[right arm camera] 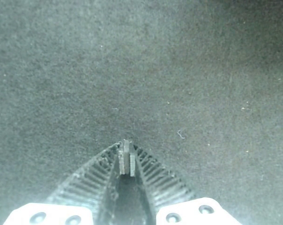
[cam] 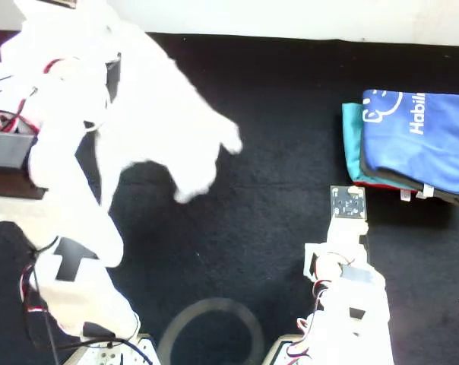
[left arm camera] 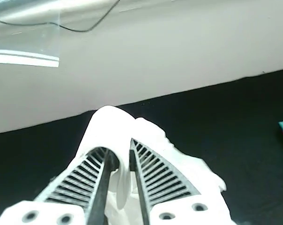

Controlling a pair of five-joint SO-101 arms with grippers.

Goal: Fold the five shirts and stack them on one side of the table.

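Up goes the white shirt (cam: 165, 122) — the left fingers (left arm camera: 155, 180) are clamped on its bunched cloth, hanging over the desk's (cam: 283, 99) far left side. The right fingers (right arm camera: 153, 183) are pressed together, holding nothing, low over bare desk — just beside the stack of folded shirts (cam: 419, 141) at the right edge.

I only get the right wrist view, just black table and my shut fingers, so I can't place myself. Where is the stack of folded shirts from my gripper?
Observer: The stack lies at the table's right edge, just beyond the right gripper and off to its right.
Operator: Which shirt is on top?
Observer: A blue shirt, with teal, black and red edges showing under it.
Operator: Where is the other arm?
Observer: At the far left of the table; the left gripper is shut on a bunched white shirt.
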